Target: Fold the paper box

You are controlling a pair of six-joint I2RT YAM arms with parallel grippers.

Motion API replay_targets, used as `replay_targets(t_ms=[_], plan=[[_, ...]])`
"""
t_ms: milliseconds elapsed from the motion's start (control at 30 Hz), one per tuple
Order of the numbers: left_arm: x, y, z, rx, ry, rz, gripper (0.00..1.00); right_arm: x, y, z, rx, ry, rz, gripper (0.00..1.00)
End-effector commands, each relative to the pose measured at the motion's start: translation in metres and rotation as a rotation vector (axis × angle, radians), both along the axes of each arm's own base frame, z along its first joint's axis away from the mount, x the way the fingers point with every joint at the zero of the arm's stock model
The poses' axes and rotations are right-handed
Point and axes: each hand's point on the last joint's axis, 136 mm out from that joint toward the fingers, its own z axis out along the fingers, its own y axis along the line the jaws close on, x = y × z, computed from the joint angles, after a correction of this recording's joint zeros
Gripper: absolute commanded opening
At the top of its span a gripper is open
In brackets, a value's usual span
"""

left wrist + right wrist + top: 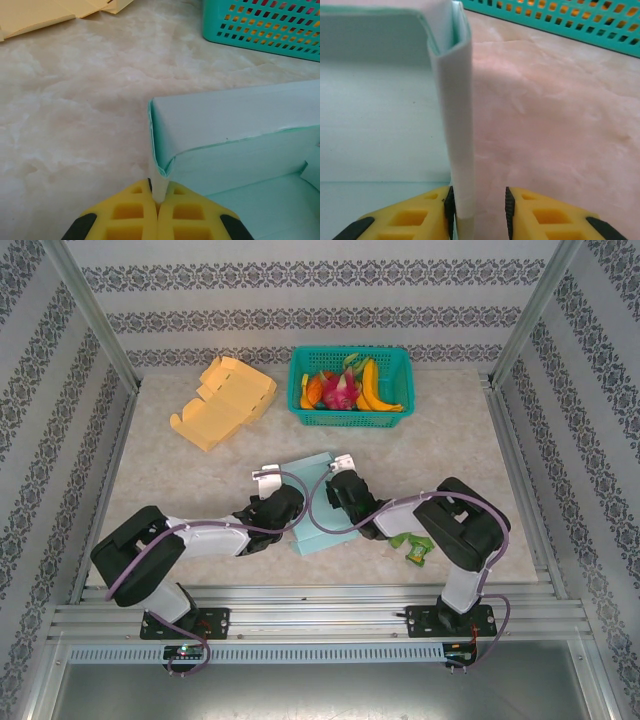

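1 teal paper box [318,466], thin, creased, rect.

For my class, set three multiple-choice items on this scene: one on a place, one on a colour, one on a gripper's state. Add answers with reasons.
1. Where does the teal basket stand?
A. At the back of the table, right of the yellow cardboard
B. At the near edge
C. Under the left arm

2. What colour is the paper box?
A. Yellow
B. Red
C. Pale blue-green

3. The left gripper is:
A. wide open
B. shut on the paper box's wall
C. holding fruit

Answers: 1 A, the top view shows it there; 2 C, both wrist views show that tint; 3 B, its fingers pinch the wall's edge.
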Motion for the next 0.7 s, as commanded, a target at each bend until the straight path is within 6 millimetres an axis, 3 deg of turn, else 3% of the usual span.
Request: replay_targets(t_ms=[0, 167, 333, 667], plan=[[0.002, 0.012, 0.003, 0.067, -0.005, 0.052, 0.00, 0.004, -0.003, -0.001, 0.042, 0.040, 0.010, 0.34], [0.001, 0.010, 0.003, 0.066, -0.003, 0.042, 0.00, 0.010, -0.003, -0.005, 0.034, 0.059, 0.009, 0.34], [0.001, 0.008, 0.003, 0.052, -0.002, 0.033, 0.00, 0.012, -0.003, -0.016, 0.008, 0.077, 0.013, 0.42], [-0.002, 0.009, 0.002, 0.043, 0.001, 0.027, 0.00, 0.019, -0.008, -0.024, -0.004, 0.078, -0.018, 0.39]])
